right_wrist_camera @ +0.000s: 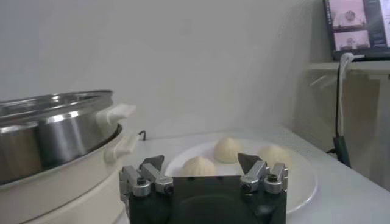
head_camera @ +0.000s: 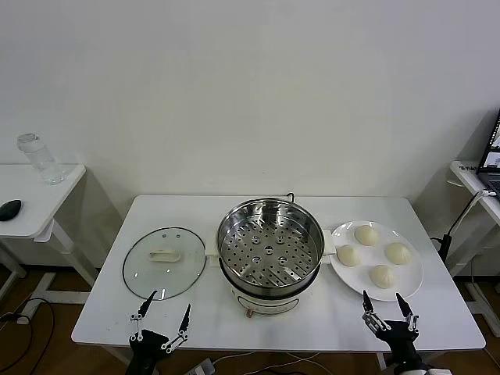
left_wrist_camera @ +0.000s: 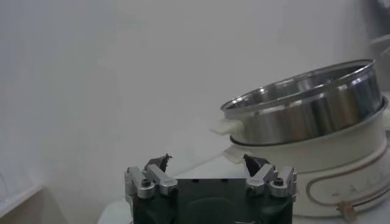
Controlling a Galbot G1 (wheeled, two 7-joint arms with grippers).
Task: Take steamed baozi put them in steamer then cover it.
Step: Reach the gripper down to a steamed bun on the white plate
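Observation:
The steel steamer (head_camera: 269, 248) with its perforated tray stands at the table's middle, uncovered and holding no buns. Several cream-white baozi (head_camera: 348, 255) lie on a white plate (head_camera: 410, 280) to its right. The glass cover (head_camera: 164, 262) with a cream handle lies flat on the table to the steamer's left. My left gripper (head_camera: 164, 309) is open and empty at the front edge, below the cover. My right gripper (head_camera: 385, 304) is open and empty at the front edge, below the plate. The right wrist view shows baozi (right_wrist_camera: 227, 149) beyond the open gripper (right_wrist_camera: 201, 163). The left wrist view shows the steamer (left_wrist_camera: 304, 112) beyond the open gripper (left_wrist_camera: 207, 161).
A side table (head_camera: 31, 203) at the left holds a clear jar (head_camera: 37, 158) and a dark mouse (head_camera: 9, 208). Another desk (head_camera: 478, 181) with a laptop stands at the right. Bare tabletop (head_camera: 180, 215) lies behind the cover.

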